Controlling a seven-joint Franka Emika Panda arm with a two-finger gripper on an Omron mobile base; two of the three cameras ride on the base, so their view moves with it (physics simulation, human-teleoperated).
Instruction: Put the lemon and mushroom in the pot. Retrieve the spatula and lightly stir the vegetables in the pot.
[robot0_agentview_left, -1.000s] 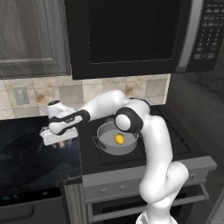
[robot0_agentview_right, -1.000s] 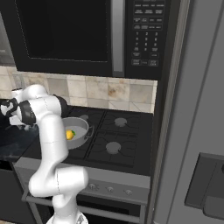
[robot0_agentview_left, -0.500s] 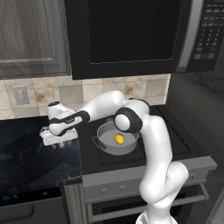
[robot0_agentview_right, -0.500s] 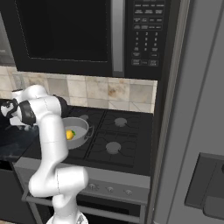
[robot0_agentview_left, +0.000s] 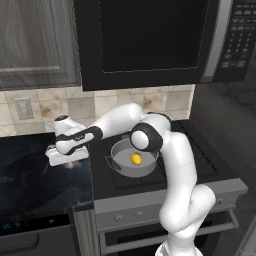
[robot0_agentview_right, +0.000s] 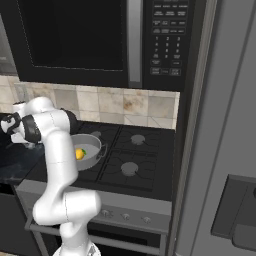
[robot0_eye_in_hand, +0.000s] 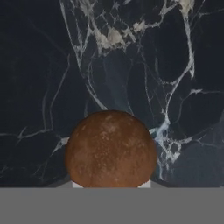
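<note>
1. Dark marble counter (robot0_eye_in_hand: 52, 65) sits left of the stove (robot0_agentview_left: 200, 165).
2. Lemon (robot0_agentview_left: 136, 159) is in the pot (robot0_agentview_left: 120, 152).
3. Mushroom (robot0_eye_in_hand: 111, 148) is on the counter under the gripper (robot0_agentview_left: 67, 161); can't tell if it's clamped.

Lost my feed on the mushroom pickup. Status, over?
Gripper low over the dark counter, fingers hidden, grip unconfirmed. Mushroom right under the hand. Lemon already in the pot. Nothing in the way.
</note>
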